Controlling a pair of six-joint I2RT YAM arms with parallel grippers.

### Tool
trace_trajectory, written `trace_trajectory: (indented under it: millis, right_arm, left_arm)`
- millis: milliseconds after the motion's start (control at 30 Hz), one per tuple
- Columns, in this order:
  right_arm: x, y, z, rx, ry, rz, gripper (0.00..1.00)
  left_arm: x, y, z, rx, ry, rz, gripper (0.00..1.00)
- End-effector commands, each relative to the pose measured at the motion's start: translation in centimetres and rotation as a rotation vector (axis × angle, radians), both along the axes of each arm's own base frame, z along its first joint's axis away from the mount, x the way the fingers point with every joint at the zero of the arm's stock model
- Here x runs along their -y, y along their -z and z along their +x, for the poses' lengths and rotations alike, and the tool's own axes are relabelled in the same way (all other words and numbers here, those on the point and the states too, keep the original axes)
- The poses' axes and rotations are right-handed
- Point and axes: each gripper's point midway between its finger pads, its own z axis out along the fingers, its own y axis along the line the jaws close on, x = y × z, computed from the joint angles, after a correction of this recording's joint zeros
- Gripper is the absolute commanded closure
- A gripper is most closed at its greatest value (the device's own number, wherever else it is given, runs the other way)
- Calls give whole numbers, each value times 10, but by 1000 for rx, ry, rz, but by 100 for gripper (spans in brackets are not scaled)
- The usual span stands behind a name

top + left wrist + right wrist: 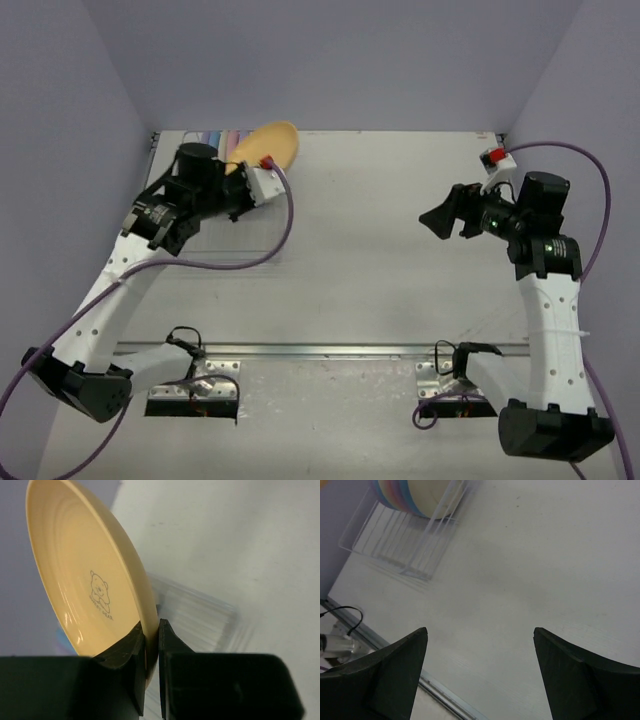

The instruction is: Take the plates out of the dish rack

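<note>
Left gripper (pixel 151 626) pinched the yellow plate (pixel 75 570) by its rim; right gripper (pixel 480 632) spread, empty. Plate best lifted clear of dish rack (pixel 400 550) before swinging right.

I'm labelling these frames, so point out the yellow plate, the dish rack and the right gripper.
yellow plate (pixel 75 565): left wrist view, on its inner face near the middle.
dish rack (pixel 395 550): right wrist view, on its bare floor.
right gripper (pixel 480 635): right wrist view, midway between its open fingertips.
</note>
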Motion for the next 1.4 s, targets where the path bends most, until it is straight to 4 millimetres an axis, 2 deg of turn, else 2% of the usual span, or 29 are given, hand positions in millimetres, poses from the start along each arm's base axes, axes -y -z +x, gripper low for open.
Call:
trace_trajectory:
  millis: [0, 67, 167, 200, 233, 333, 500, 600, 767, 1067, 1233, 1367]
  right_arm:
    - [-16, -9, 4, -155, 9, 188, 14]
    - [-18, -13, 12, -191, 27, 198, 13]
    - [-23, -8, 19, -217, 44, 154, 15]
    - [-29, -3, 20, -228, 31, 122, 18]
    - [-32, -1, 19, -235, 20, 120, 19]
    - [-46, 17, 18, -277, -30, 89, 22]
    - [-63, 34, 18, -305, -95, 25, 27]
    - [-75, 41, 18, -298, -137, -30, 29]
    - [-84, 54, 25, -298, -154, -119, 35]
    - [-99, 55, 45, -298, -181, -147, 45]
    - [-99, 59, 58, -297, -160, -166, 54]
    - [-102, 62, 62, -310, -168, -161, 72]
  left_arm:
    - [25, 28, -22, 182, 130, 296, 100]
    - [27, 50, -30, 178, 166, 380, 100]
    - [40, 53, -38, 248, 230, 424, 100]
    - [40, 60, -42, 307, 247, 481, 100]
    - [49, 56, -45, 343, 281, 483, 100]
    - [59, 66, -49, 402, 333, 549, 100]
    - [76, 61, -49, 558, 381, 593, 100]
    - [84, 64, -52, 571, 415, 606, 100]
    - [96, 66, -57, 579, 453, 604, 100]
    - [107, 71, -65, 583, 497, 604, 100]
    - [114, 68, -65, 595, 499, 583, 100]
    - [116, 69, -65, 595, 494, 580, 100]
